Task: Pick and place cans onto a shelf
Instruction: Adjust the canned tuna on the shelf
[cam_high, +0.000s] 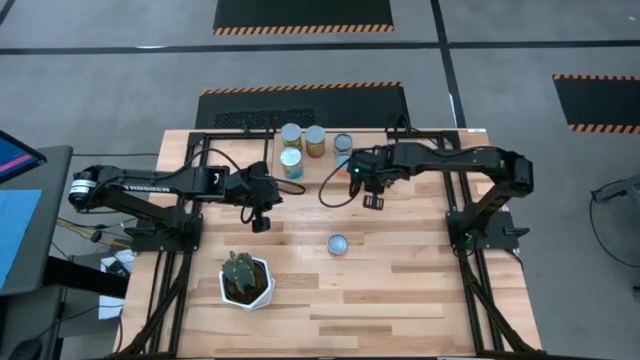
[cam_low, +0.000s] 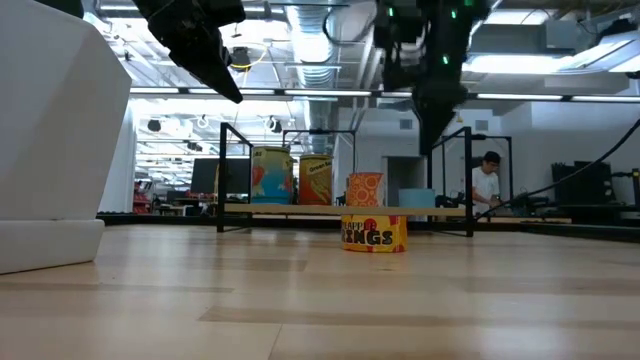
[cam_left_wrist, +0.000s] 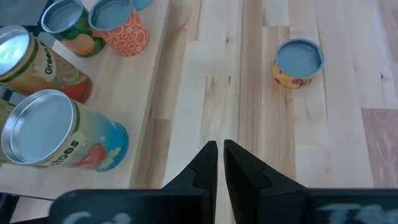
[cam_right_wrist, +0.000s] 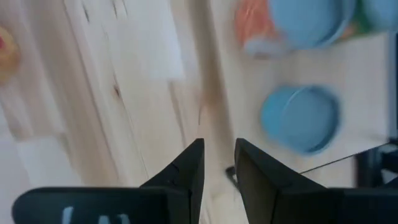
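Several cans stand on the low wood shelf (cam_high: 318, 168) at the table's far side: one (cam_high: 291, 132), another (cam_high: 315, 140), a third (cam_high: 343, 143) and a blue-labelled one (cam_high: 291, 163). In the low view the cans (cam_low: 315, 180) stand on the shelf (cam_low: 300, 209). One short yellow can (cam_high: 338, 244) (cam_low: 375, 233) (cam_left_wrist: 298, 62) stands alone on the tabletop. My left gripper (cam_high: 262, 222) (cam_left_wrist: 219, 155) is shut and empty, near the shelf's left end. My right gripper (cam_high: 372, 200) (cam_right_wrist: 219, 162) hangs above the table beside the shelf's right end, its fingers a narrow gap apart, empty.
A white hexagonal pot with a cactus (cam_high: 246, 280) stands near the table's front left. Bare tabletop (cam_high: 400, 290) lies between the lone can and the near edge. A person (cam_low: 487, 185) shows in the room beyond the table.
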